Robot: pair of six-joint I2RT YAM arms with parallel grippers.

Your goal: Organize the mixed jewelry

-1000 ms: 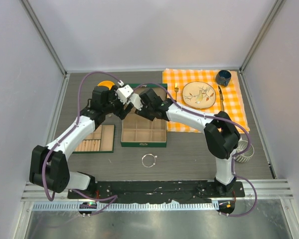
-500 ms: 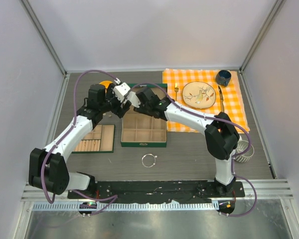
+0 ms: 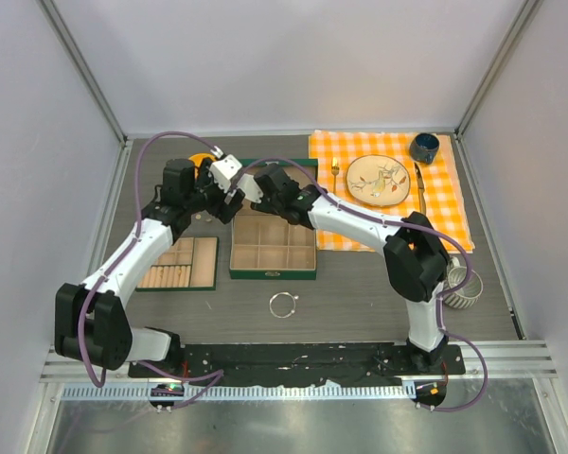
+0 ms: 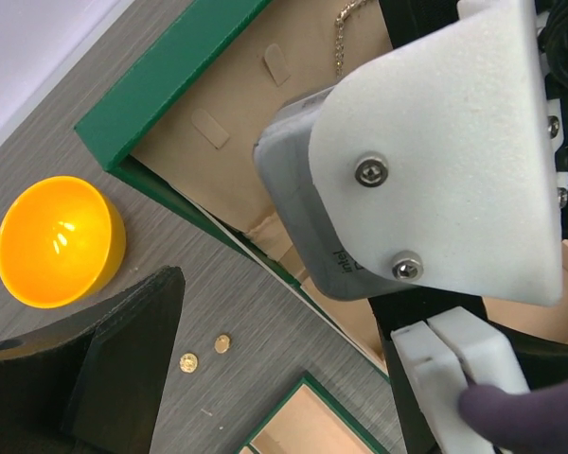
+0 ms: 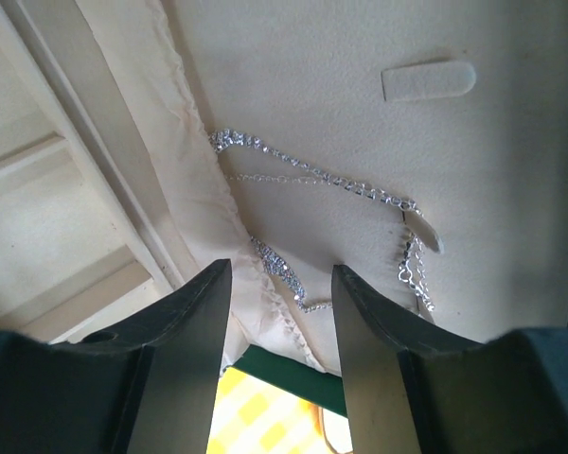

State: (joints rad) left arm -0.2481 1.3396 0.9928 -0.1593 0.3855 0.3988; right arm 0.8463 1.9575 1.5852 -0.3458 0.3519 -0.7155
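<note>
Right under the right gripper is the fine sparkly silver chain necklace, sprawled in loose loops on the beige fabric lining of the green box's open lid. The two dark fingers are parted with a clear gap and nothing is in them. One stretch of chain looks like it runs under a small fabric tab off to the fingers' right, and the divided beige tray sits to their left.

The left gripper is crowded in just beside the right one. I can only make out one of its fingers properly, but it sits way off to the side, so I'd call it spread wide and empty. Two tiny round studs lie loose on the dark wood-grain table below it, near a yellow bowl. The thin round silver bangle is well back toward the arm bases.

My read is that the chain is what's being sorted now. I'd drop straight onto a bunched bit, not a single strand, pinch fully, then lift slowly so it slides off the tab instead of snagging. The two wrists are close, so only one should move at a time.
</note>
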